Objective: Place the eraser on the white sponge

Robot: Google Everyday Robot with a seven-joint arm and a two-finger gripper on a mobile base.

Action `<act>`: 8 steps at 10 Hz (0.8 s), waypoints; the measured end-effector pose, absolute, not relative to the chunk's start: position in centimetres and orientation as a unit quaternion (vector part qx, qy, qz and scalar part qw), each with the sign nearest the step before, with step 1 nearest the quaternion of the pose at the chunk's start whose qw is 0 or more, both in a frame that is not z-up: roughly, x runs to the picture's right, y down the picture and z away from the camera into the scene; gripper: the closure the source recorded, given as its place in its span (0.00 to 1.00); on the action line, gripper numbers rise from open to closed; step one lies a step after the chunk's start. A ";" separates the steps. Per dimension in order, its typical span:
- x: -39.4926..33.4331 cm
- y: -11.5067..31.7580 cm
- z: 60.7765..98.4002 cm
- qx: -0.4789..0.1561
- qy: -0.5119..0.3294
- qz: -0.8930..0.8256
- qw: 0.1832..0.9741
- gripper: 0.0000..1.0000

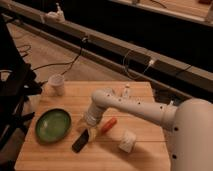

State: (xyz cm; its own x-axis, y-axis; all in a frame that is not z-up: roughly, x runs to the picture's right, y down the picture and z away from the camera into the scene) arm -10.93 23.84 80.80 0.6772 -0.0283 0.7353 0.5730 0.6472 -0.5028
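No readable text or numbers anywhere, even on the end effector (86,131) low over the eraser (80,143).

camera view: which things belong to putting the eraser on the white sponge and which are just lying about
Job: eraser; white sponge; gripper, at the eraser's upper end.
Lying about: orange carrot-shaped item; green bowl; white cup; small bottle.
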 end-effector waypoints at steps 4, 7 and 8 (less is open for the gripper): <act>-10.2 23.9 81.9 -0.372 -0.363 -0.165 0.838 0.51; -9.5 22.8 81.3 -0.346 -0.374 -0.154 0.847 0.81; -9.3 22.4 80.8 -0.337 -0.379 -0.152 0.848 0.92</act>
